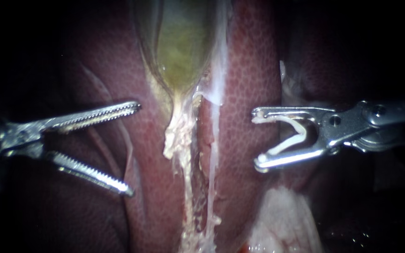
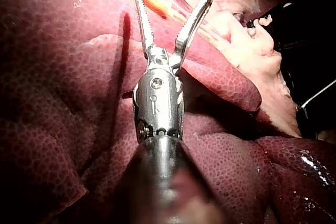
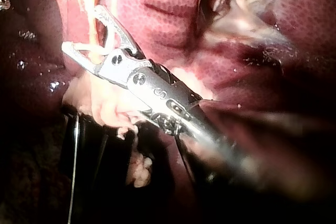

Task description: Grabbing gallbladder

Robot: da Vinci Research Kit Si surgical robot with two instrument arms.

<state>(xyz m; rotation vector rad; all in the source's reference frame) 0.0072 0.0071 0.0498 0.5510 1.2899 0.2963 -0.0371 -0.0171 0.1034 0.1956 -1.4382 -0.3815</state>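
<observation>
gallbladder (image 1: 180, 47) greenish-yellow, tapering downward to narrow pale neck, lying in groove between red liver (image 1: 249, 93) lobes.

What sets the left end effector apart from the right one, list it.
The left instrument has straight, toothed jaws; the right instrument has smooth ones. The left jaws are open and empty; the right jaws carry a white clip between them. Both point inward from opposite sides, and neither holds the gallbladder.
</observation>
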